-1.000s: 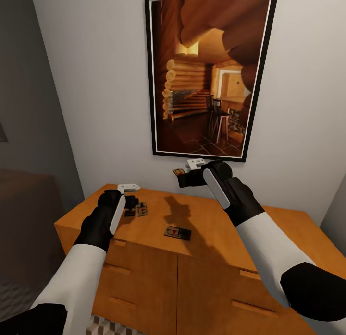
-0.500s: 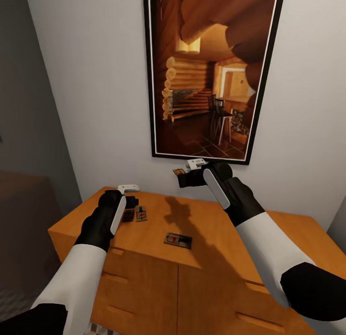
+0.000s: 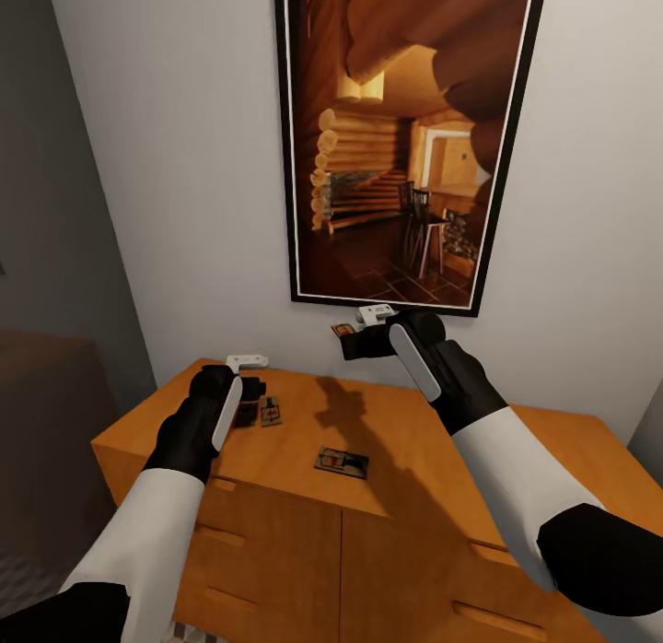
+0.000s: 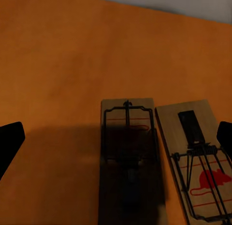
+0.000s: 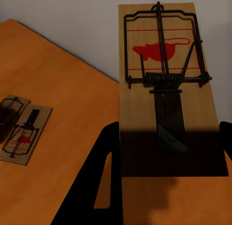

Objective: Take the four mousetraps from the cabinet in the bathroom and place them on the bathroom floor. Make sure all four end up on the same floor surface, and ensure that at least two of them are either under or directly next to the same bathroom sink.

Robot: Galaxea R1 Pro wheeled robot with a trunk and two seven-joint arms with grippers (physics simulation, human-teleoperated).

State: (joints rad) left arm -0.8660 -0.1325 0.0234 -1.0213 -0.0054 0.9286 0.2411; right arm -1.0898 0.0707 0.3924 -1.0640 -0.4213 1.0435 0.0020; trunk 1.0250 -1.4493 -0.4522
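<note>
— Where are your hands?

— My right gripper (image 3: 348, 333) is raised above the cabinet (image 3: 387, 440), in front of the wall below the framed picture (image 3: 401, 141); its fingers pinch one mousetrap (image 5: 166, 89) by its near end, the board sticking out flat with the red mouse print and wire bar facing up; my left gripper (image 3: 250, 391) hovers low over the left rear part of the cabinet top, fingers (image 4: 10, 140) spread wide and holding nothing.

— And the other traps?

— Two lie side by side on the orange-brown top right beneath my left gripper, long edges almost touching; the shaded trap (image 4: 128, 157) sits between my spread fingers, the lit trap (image 4: 195, 159) close to one fingertip; a lone trap (image 3: 342, 461) lies apart from them near the cabinet's front edge, about midway between my arms.

— Any of the floor?

— Only a dim corner of tile (image 3: 32, 569) at the cabinet's left side; the pattern is too dark to make out.
</note>
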